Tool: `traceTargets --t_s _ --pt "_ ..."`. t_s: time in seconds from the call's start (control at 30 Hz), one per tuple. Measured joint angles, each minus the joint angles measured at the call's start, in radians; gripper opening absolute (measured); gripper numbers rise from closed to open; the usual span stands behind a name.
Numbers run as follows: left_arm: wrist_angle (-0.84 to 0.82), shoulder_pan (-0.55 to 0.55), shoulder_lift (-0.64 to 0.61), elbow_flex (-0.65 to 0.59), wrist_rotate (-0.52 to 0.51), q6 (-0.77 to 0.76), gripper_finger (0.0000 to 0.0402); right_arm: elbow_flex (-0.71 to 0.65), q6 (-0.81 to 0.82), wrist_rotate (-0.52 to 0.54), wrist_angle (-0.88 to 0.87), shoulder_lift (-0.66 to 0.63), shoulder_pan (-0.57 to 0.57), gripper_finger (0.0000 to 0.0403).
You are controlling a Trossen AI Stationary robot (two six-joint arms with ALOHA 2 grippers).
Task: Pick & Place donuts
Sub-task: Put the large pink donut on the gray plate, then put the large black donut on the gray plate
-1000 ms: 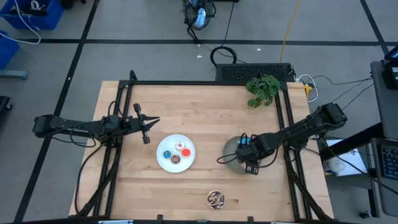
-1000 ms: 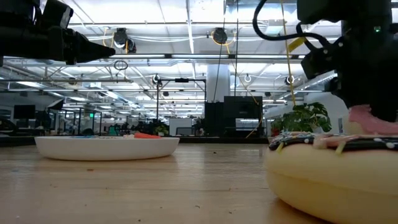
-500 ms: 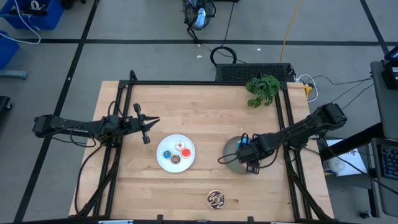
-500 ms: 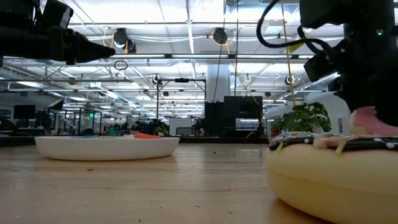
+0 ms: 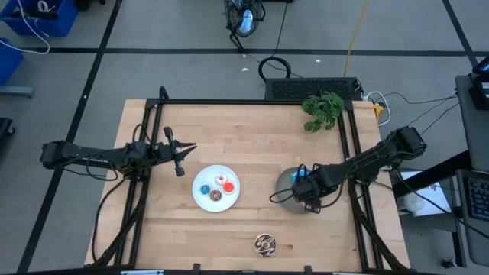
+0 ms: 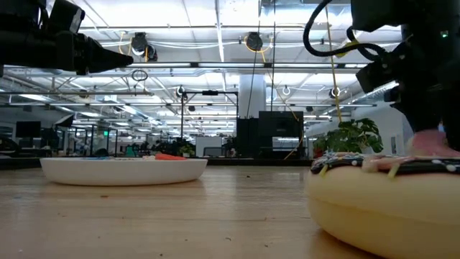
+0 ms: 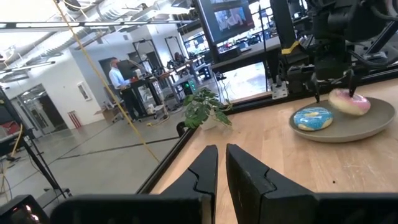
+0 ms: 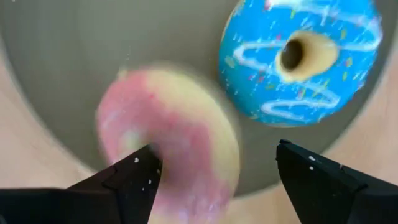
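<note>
My right gripper (image 8: 214, 171) hangs open over the grey plate (image 8: 93, 37), pointing down. Below it the pink donut (image 8: 174, 143) lies blurred on the plate's edge, with the blue donut (image 8: 305, 53) beside it. One finger stands at the pink donut's hole, the other off its far side. In the high view the chocolate donut (image 5: 265, 244) lies flat on the table near its front edge. The tiny donuts (image 5: 216, 188) sit on the white plate (image 5: 200, 200). My left gripper (image 5: 181, 156) waits shut above the table's left half. My right gripper has just let go of the pink donut, with its fingers wide apart. One fingertip (image 8: 140, 165) stands right at the rim of the donut's hole (image 8: 134, 140). I cannot tell whether it touches. The donut rests on the grey plate.
A green plant (image 5: 322, 109) stands at the table's far right corner. Black frame rails (image 5: 252, 101) run along the far, left and right sides. Bare wood lies between the two plates and in front of them. In the low view the chocolate donut (image 6: 388, 194) fills the near right.
In the low view the pink donut has sunk lower behind the chocolate donut, down toward the grey plate, and my right gripper has drifted slightly toward the table's right. My left arm has kept still.
</note>
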Motion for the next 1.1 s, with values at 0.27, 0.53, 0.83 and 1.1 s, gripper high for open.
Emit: traceTargets --t_s 0.27,0.53,0.83,1.1 --pt "-0.006 0.0 0.0 0.0 0.0 0.0 0.004 0.055 -0.009 0.1 -0.015 -0.014 0.026 0.0296" --pt "-0.005 0.0 0.0 0.0 0.0 0.0 0.004 0.12 0.023 0.102 -0.105 -0.013 0.024 0.028" --pt "-0.004 0.0 0.0 0.0 0.0 0.002 0.004 0.324 0.064 0.154 0.118 0.042 0.071 0.0239" --pt "-0.004 0.0 0.0 0.0 0.001 0.001 0.004 0.666 -0.134 0.125 0.105 0.355 0.171 0.0172"
